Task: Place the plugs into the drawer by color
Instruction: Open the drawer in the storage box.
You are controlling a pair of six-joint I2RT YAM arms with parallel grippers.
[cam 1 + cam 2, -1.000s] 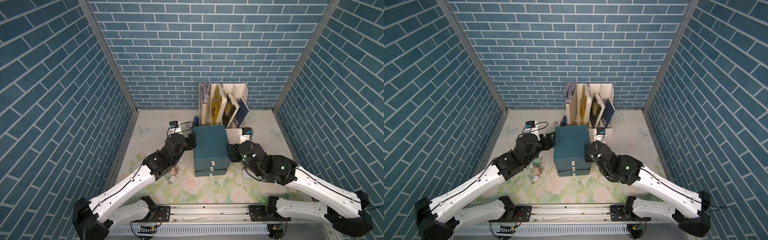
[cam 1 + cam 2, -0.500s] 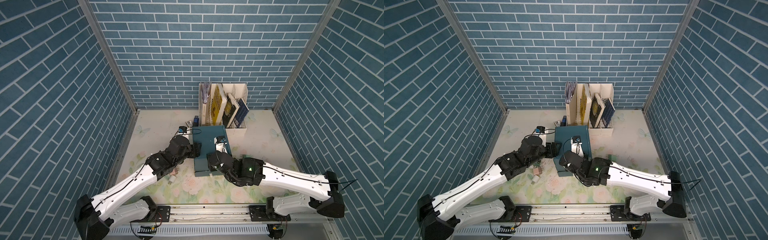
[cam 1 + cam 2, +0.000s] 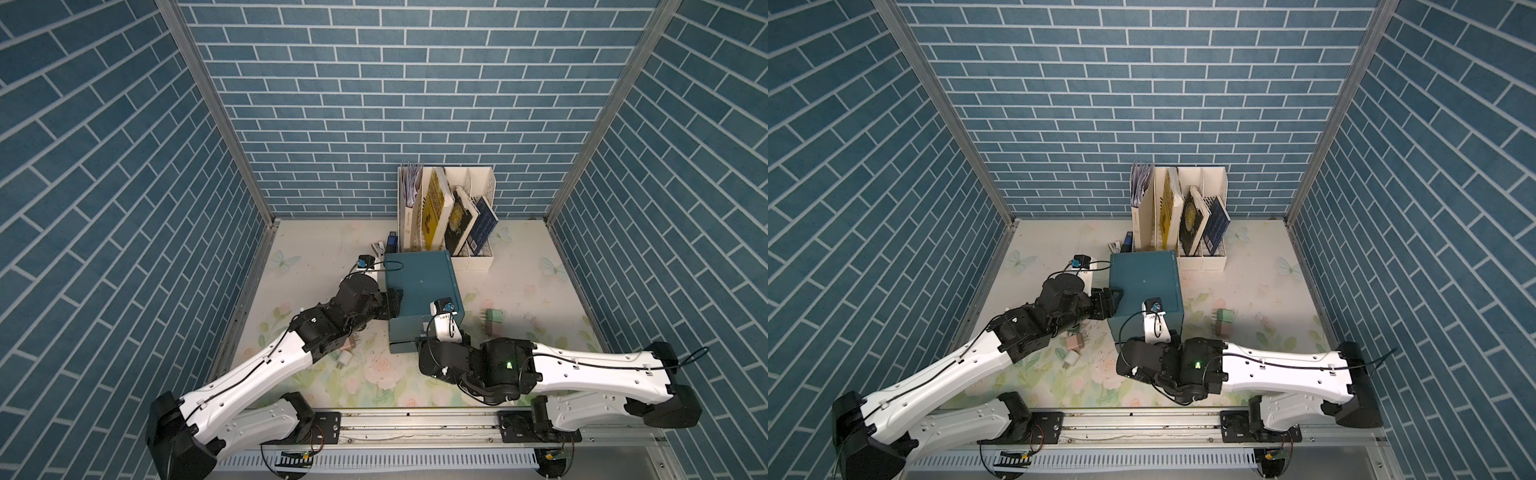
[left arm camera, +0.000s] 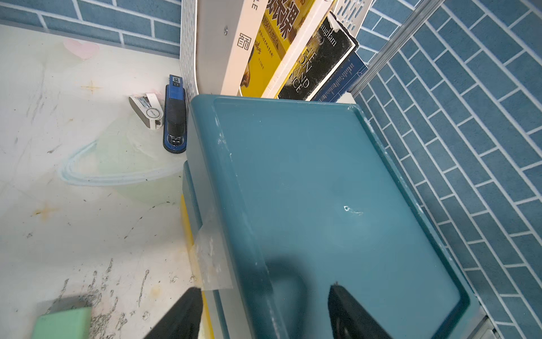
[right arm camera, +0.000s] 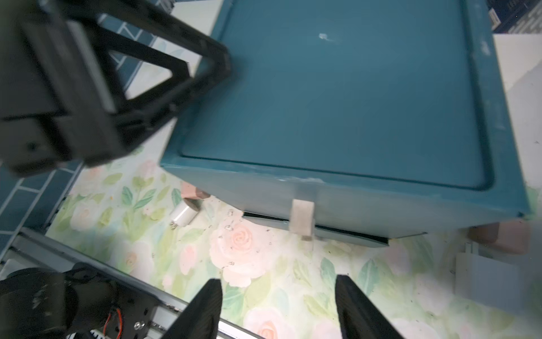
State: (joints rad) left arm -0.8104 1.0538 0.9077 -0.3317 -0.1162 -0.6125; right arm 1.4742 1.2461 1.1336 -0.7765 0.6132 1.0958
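Observation:
The teal drawer box [image 3: 422, 286] stands mid-table, and its lowest drawer [image 5: 352, 236] sticks out a crack below a white tab [image 5: 302, 217]. My left gripper [image 4: 265, 312] is open astride the box's left top edge [image 3: 395, 301], holding nothing. My right gripper [image 5: 278, 305] hangs open over the floral mat before the drawers. Right of the box lie a green plug [image 3: 494, 316] and a pink plug [image 3: 1225, 330]. To its left lie a pink plug [image 3: 1074, 343], a white plug [image 3: 1072, 358] and a green plug [image 4: 63, 323].
A white book rack [image 3: 478, 257] with books stands right behind the box. A dark blue stick [image 3: 391, 243] and a small white stapler [image 3: 378, 248] lie at the box's back left corner. The metal rail [image 3: 415, 419] runs along the front.
My right arm swung from the box's right side round to its front, and its jaws widened. My left gripper slid a little forward along the box's left edge.

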